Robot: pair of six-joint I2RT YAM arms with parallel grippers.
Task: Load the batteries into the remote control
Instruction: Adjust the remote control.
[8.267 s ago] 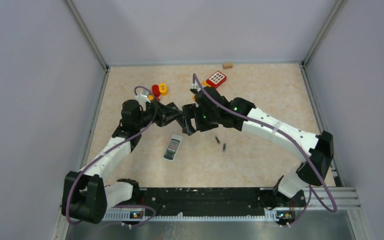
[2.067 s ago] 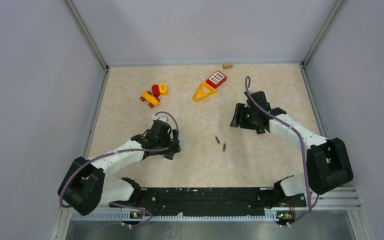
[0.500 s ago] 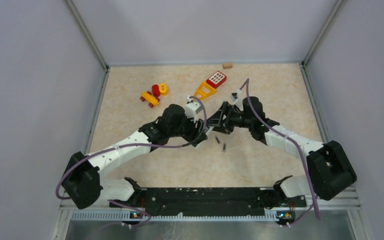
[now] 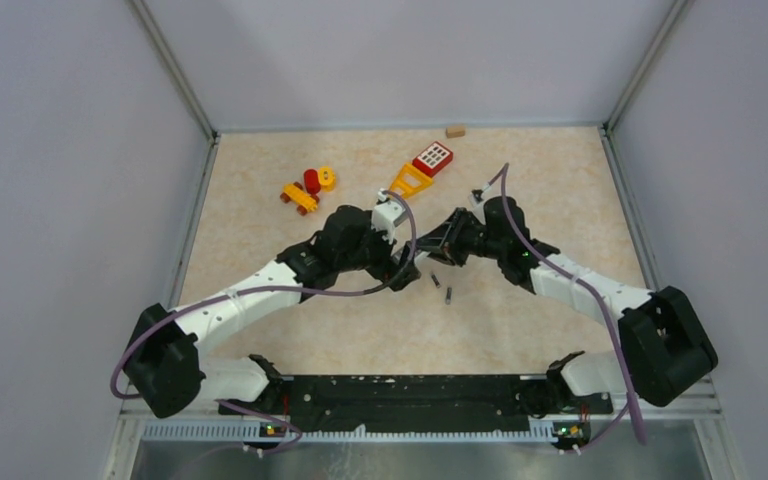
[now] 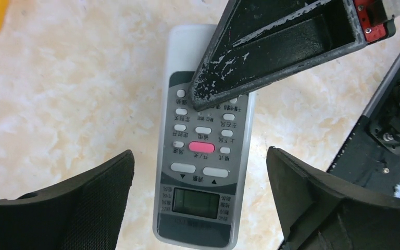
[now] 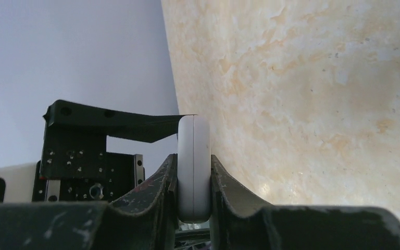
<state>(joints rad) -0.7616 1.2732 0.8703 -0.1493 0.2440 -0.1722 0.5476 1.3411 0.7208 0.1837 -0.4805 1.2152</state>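
Left claw (image 4: 401, 268) and right claw (image 4: 438, 250) crowd the remote control (image 5: 203, 172) mid-counter (image 4: 560, 200). Batteries (image 4: 435, 280) lie at 5 o'clock, yellow-and-red toy pieces (image 4: 305, 190) at 10, a toy phone (image 4: 432, 158) at 12. Open counter lies at 3.

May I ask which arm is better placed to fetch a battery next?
Left: the left gripper stands open and empty, while the right gripper is clamped on the remote. The batteries lie loose close by.

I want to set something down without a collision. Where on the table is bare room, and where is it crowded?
Bare: the far right, between the right arm and the wood block; the near strip between the batteries and the base rail. Crowded: the centre, where the left pincer and the right pincer meet at the remote, and the toys far left.
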